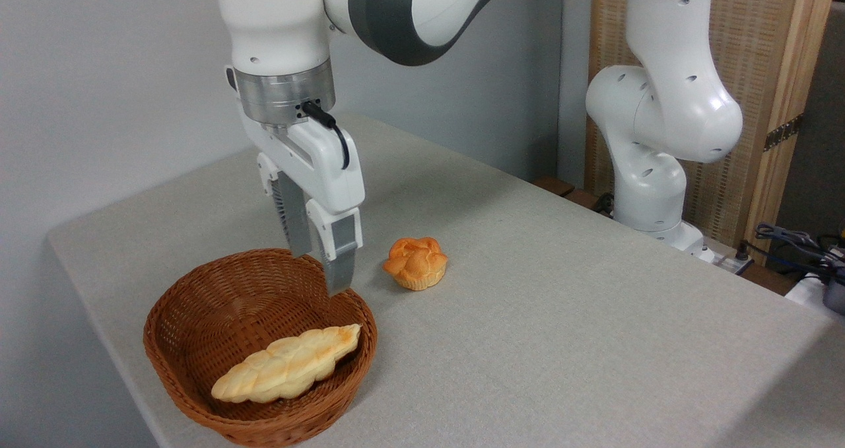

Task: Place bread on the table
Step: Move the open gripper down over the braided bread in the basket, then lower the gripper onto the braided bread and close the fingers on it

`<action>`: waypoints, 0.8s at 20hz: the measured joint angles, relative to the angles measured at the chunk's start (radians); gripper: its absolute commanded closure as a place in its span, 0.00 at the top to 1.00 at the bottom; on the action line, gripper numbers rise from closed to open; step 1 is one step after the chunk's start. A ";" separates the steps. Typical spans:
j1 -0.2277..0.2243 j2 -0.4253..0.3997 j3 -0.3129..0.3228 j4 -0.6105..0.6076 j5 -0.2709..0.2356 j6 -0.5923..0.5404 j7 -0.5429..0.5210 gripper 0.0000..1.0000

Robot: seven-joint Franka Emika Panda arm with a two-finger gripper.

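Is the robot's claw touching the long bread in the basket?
Apart. The single camera view shows the gripper hanging over the basket's back rim, with bare wicker visible between its fingertips and the bread lying lower at the front.
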 measured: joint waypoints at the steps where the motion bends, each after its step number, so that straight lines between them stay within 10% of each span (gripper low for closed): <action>1: 0.000 0.001 0.000 -0.006 0.000 0.025 0.000 1.00; 6: 0.001 0.017 0.004 -0.064 0.000 0.181 -0.048 1.00; 16: -0.007 0.053 0.000 -0.083 0.026 0.273 -0.556 1.00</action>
